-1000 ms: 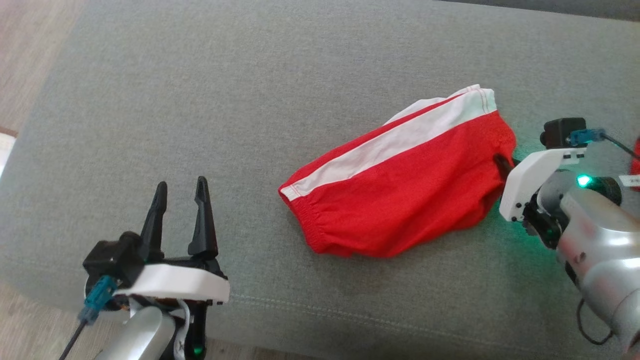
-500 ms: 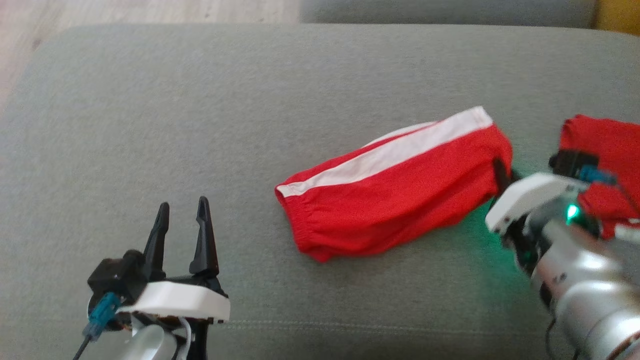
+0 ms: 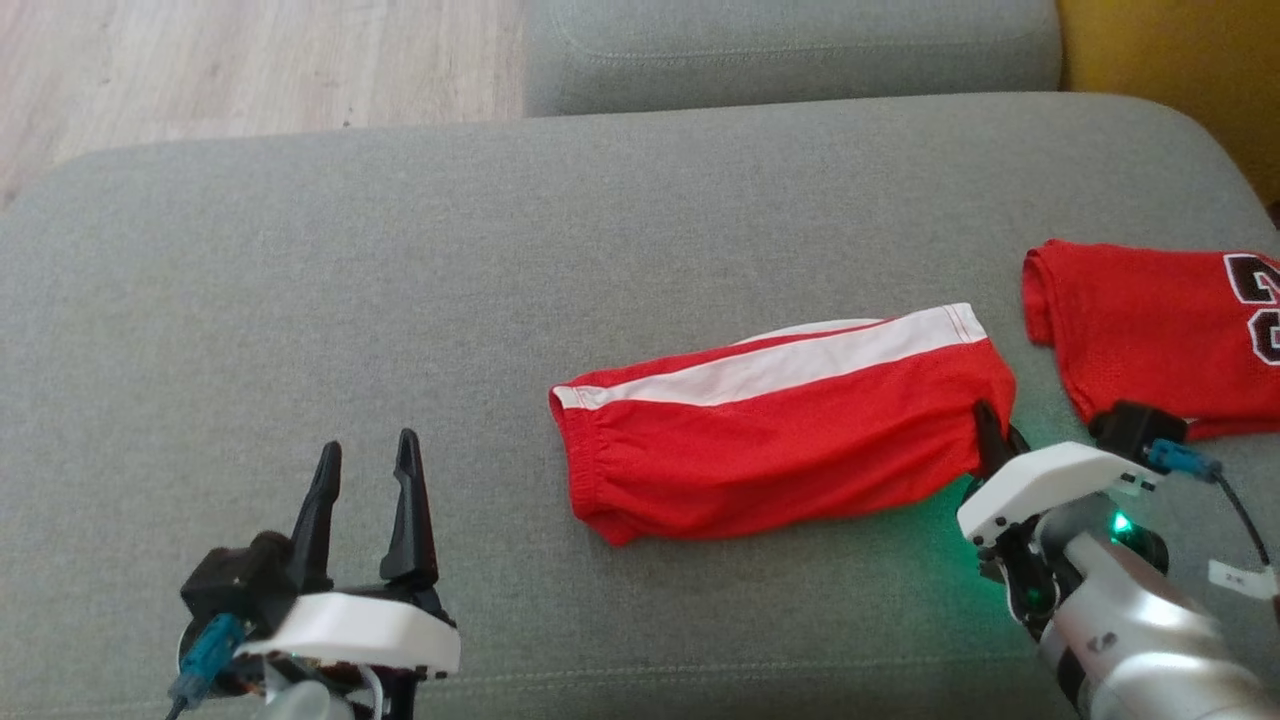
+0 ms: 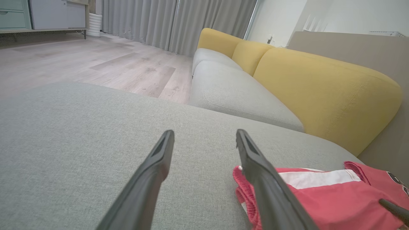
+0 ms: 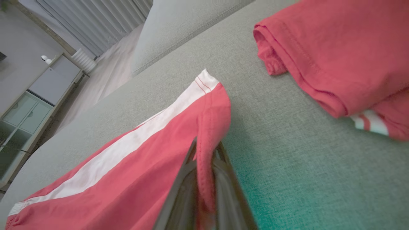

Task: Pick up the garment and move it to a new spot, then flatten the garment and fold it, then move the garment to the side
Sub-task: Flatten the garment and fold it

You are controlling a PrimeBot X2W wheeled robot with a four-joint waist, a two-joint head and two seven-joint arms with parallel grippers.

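Observation:
The garment point(image 3: 780, 440) is a pair of red shorts with a white side stripe, lying folded across the grey sofa cushion point(image 3: 300, 300). My right gripper point(image 3: 985, 425) is shut on its right hem. The right wrist view shows that red hem point(image 5: 211, 127) pinched between the right gripper's point(image 5: 206, 147) two dark fingers. My left gripper point(image 3: 365, 460) stands open over bare cushion, well to the left of the garment and apart from it. In the left wrist view the left gripper point(image 4: 204, 135) holds nothing, and the garment point(image 4: 319, 198) lies just beyond its right finger.
A folded red jersey point(image 3: 1150, 330) with dark numbers lies on the cushion just right of the garment. A yellow backrest point(image 3: 1170, 60) rises at the far right, a second grey cushion point(image 3: 780, 50) lies beyond, and wood floor point(image 3: 200, 60) shows at the far left.
The head camera has shifted, bringing the red jersey and the far cushion into view. The garment's right end, held by my right gripper, has swung nearer and lies more level. The left gripper stays open.

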